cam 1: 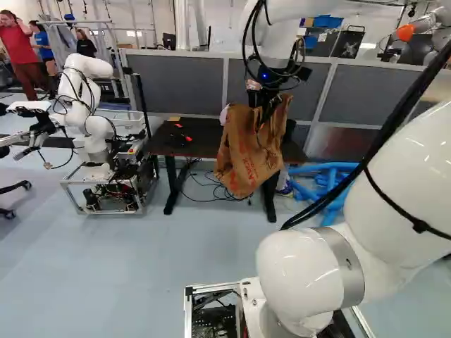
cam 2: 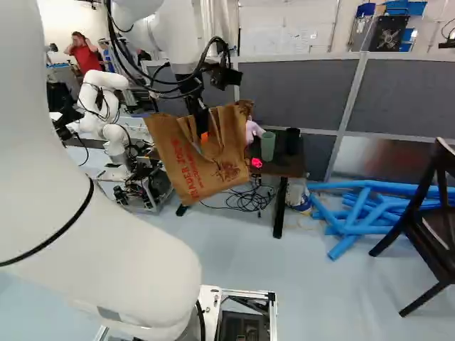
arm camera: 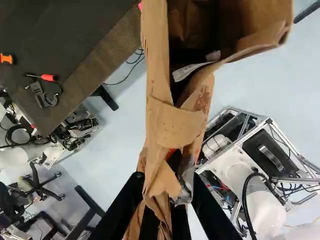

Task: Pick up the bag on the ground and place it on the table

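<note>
The brown paper bag (cam 1: 243,158) hangs in the air from my gripper (cam 1: 263,98), in front of the dark table (cam 1: 184,146) in the left base view. In the right base view, an orange pad of the gripper (cam 2: 202,133) shows at the bag's upper part (cam 2: 181,165). Seen from the wrist, the gripper (arm camera: 167,187) is shut on folded paper of the bag (arm camera: 175,125), whose open mouth shows ahead of the fingers. The tabletop (arm camera: 75,55) lies to one side of the bag. The bag hides part of the table in both base views.
On the table are red-handled tools (cam 1: 184,136), a green cup (cam 2: 268,145) and a black cup (cam 2: 292,141). Blue tubes (cam 2: 366,206) lie on the floor beside it, near a dark chair (cam 2: 434,206). Another robot (cam 1: 91,120) stands at the left of the left base view.
</note>
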You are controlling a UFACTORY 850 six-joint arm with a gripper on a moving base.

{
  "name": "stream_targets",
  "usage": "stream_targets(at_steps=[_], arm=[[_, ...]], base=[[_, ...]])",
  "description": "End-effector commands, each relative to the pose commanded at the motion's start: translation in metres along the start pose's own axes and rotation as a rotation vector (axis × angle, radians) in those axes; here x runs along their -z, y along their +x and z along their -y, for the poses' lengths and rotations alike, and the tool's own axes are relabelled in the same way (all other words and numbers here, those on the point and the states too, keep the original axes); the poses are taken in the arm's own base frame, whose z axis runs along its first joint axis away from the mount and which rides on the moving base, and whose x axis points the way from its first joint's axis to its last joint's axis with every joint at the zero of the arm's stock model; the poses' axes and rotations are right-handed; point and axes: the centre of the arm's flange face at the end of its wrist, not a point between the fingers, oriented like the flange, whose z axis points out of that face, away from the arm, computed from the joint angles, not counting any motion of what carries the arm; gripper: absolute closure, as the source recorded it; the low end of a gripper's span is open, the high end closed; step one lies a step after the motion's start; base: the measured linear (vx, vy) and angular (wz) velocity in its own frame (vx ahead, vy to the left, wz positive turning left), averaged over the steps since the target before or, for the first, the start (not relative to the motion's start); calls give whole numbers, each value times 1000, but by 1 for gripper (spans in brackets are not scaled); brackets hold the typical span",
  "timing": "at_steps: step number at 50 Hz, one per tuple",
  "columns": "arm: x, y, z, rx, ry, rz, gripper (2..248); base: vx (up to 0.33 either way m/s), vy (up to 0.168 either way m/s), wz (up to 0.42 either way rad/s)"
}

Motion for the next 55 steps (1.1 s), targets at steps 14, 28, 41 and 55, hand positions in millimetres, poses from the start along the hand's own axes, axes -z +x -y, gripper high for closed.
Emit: stream_targets(at_steps=[14,28,41,55], arm=[[0,0,0,0,0,0,229],[0,0,0,0,0,0,229],[0,0,0,0,0,0,229],[0,0,0,0,0,0,229]], base=[[190,102,157],[192,81,99],[191,40,-11],[173,4,-5]])
